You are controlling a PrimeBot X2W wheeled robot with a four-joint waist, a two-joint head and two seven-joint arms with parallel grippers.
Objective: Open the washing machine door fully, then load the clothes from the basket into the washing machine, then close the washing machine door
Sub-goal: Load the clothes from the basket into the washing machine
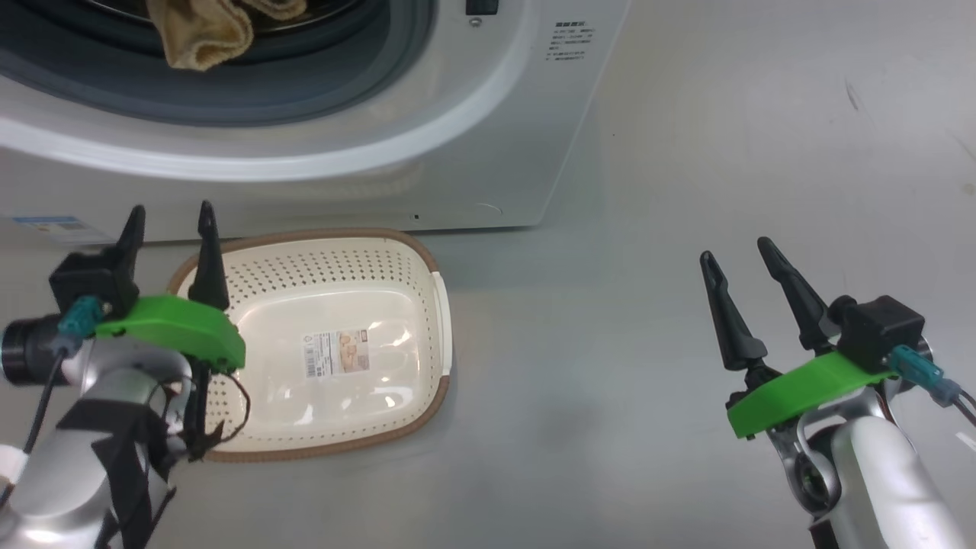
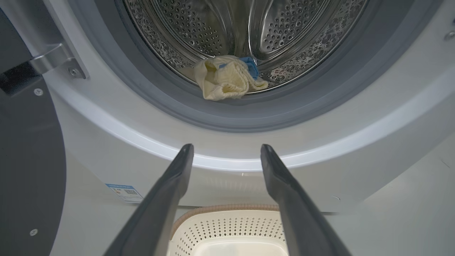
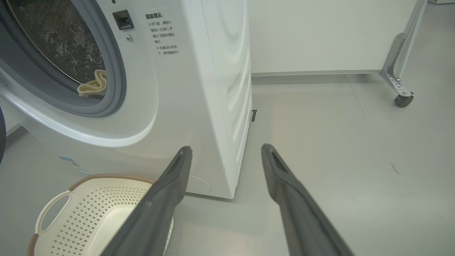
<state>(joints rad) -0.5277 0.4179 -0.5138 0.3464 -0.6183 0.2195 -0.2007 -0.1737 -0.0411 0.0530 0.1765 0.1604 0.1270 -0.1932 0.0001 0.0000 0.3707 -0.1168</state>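
Observation:
The white washing machine [image 1: 457,152] stands with its door [image 2: 25,160] swung open at the left of the left wrist view. Cream clothes [image 2: 227,78] with blue trim lie at the front of the steel drum, partly over the grey gasket; they also show as clothes [image 1: 202,30] and clothes [image 3: 93,85]. The cream basket [image 1: 343,259] sits on the floor before the machine with nothing in it. My left gripper [image 1: 171,221] hangs open above the basket's left end. My right gripper [image 1: 736,255] is open over bare floor to the right.
Grey floor [image 1: 686,152] spreads to the right of the machine. A white panel on a metal leg with a caster [image 3: 403,99] stands at the back right. A small blue sticker [image 1: 53,226] marks the machine's lower front.

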